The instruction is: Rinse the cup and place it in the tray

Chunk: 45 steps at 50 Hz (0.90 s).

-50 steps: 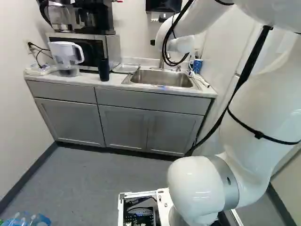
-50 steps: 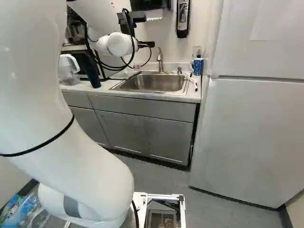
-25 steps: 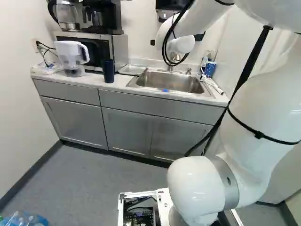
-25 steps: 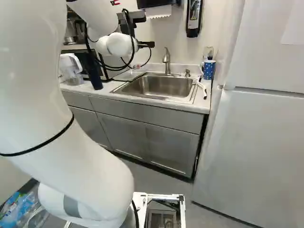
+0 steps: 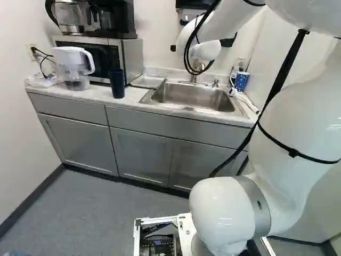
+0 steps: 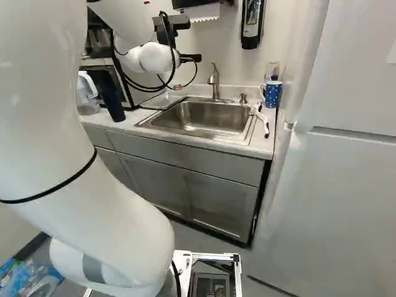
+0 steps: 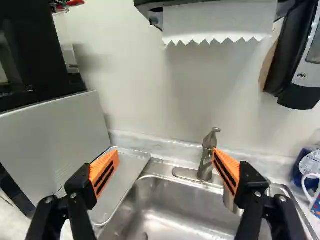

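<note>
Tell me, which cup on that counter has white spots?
The blue mug with a handle, between the sink and the fridge. The other one, the tall dark tumbler by the microwave, is plain.

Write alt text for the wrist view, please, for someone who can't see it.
A robot's open, empty gripper, its two fingers orange-padded, faces a steel sink with a faucet. A shallow tray lies on one side of the sink; on the other, a blue cup is partly visible. A paper towel hangs above.
</note>
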### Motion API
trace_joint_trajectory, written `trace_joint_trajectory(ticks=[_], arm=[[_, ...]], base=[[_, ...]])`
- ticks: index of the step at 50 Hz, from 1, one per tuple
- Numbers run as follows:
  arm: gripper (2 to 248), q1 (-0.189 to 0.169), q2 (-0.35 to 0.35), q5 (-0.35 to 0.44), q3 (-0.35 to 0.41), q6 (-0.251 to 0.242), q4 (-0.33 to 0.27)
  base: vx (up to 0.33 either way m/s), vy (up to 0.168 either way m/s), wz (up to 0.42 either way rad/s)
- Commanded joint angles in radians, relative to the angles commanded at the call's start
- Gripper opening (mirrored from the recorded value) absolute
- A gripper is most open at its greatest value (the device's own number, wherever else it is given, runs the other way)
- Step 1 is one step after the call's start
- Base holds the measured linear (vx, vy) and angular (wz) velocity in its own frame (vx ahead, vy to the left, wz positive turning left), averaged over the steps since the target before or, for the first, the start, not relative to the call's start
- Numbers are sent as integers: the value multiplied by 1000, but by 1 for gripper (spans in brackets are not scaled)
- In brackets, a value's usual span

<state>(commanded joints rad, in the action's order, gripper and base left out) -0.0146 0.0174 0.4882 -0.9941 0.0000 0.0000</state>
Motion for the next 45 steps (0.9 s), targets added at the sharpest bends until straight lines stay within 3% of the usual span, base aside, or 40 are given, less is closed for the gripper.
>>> trace_joint_trajectory(ticks=[29, 45], arm=[[247, 0, -2, 0, -2, 0, 0], [247, -8, -43, 0, -43, 0, 0]], base=[[58, -22, -1], [0, 0, 0]])
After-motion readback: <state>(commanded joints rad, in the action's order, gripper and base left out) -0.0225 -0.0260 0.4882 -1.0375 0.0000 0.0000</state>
